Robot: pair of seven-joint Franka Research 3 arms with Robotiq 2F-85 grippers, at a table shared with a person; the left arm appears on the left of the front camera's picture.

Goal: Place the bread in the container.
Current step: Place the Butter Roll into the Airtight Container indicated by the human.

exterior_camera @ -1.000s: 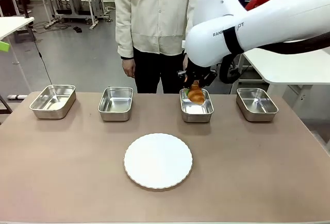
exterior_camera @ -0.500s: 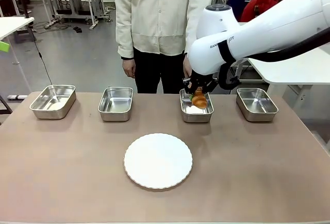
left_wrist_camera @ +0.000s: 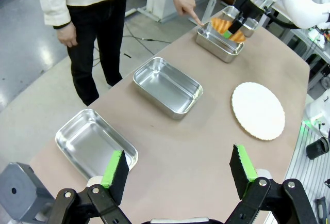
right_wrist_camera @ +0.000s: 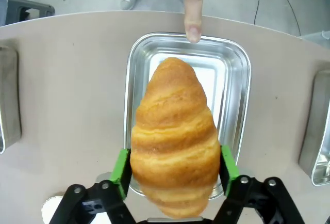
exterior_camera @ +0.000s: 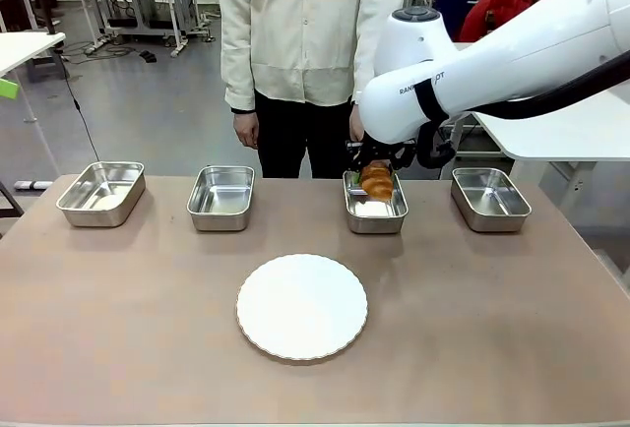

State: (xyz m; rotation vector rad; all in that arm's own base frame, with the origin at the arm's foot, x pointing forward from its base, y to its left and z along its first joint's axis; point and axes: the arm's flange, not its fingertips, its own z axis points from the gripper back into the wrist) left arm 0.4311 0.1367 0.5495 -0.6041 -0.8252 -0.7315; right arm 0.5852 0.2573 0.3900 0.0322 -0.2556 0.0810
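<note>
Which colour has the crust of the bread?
Golden-brown ridged croissant; clearest in right wrist view.

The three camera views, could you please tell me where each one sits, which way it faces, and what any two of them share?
Front view: between the arms, facing across the table at the person; the right arm shows, its end effector over the container.
Left wrist view: on the left arm, looking along its open end effector down the row of pans.
Right wrist view: looking straight down past the right end effector, the croissant between its pads.
Shared: both wrist views show the person's finger pointing at that container.
</note>
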